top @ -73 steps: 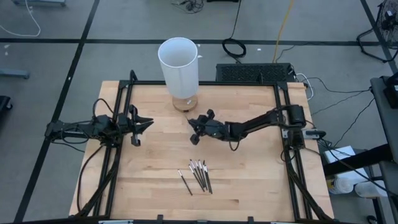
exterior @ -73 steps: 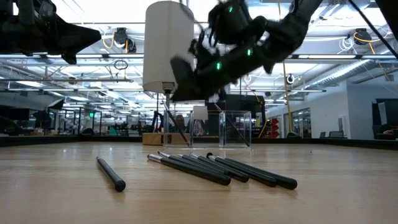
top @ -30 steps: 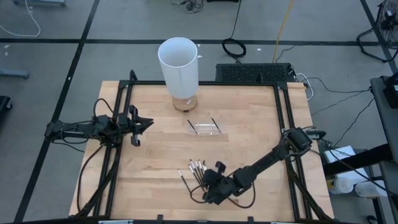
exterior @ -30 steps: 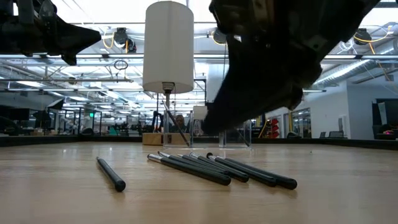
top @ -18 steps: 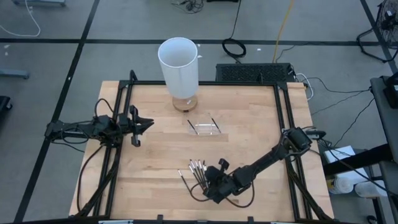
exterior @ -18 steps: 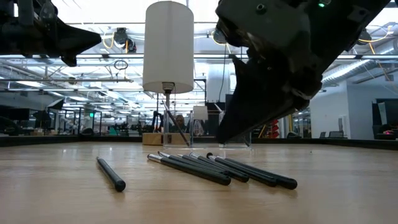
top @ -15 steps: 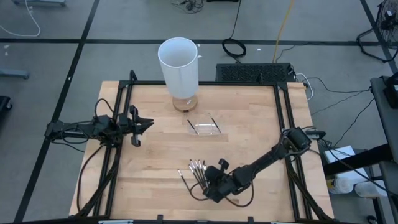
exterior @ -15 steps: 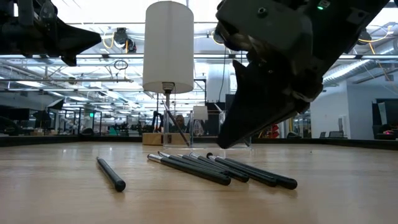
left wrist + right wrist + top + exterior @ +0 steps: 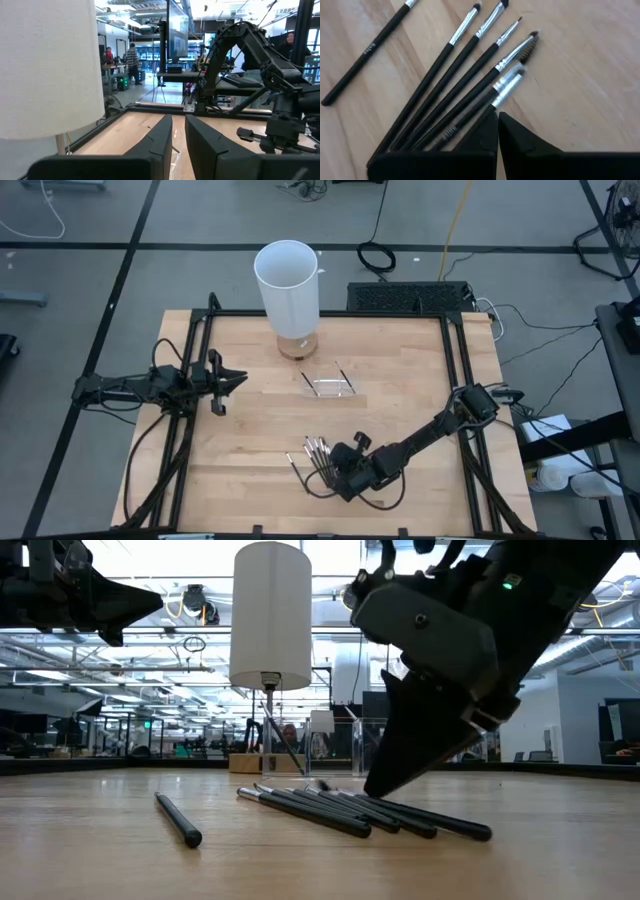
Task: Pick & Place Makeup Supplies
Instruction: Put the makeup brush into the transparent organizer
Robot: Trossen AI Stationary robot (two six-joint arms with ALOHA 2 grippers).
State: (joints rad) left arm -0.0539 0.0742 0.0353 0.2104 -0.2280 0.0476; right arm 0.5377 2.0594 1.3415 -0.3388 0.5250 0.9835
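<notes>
Several thin dark makeup brushes point(image 9: 318, 458) with silver ferrules lie fanned on the wooden table near its front edge. One more brush point(image 9: 178, 818) lies apart to their left. My right gripper point(image 9: 497, 116) is shut and slants down onto the right side of the fan point(image 9: 330, 808). My left gripper point(image 9: 235, 378) waits at the table's left, level, with a narrow gap between its fingers point(image 9: 177, 120) and nothing in it. My right gripper meets the handle of the brush at the fan's right edge point(image 9: 490, 107) with its shut fingertips point(image 9: 375, 788). It slants down from the table's right and near side. The brush lies flat on the table. Whether the tips press on the handle or only touch it, I cannot tell.
A tall white cylinder point(image 9: 288, 290) stands on a round wooden foot at the table's far edge. A small clear tray point(image 9: 330, 385) sits mid-table, holding a thin stick or two. A black frame point(image 9: 455, 380) rims the table.
My right gripper has sunk toward the table and tipped more steeply, its shut tips coming down onto the fan of brushes. The brush at the fan's right has slid a little toward the table's right; the other brushes have stayed put.
</notes>
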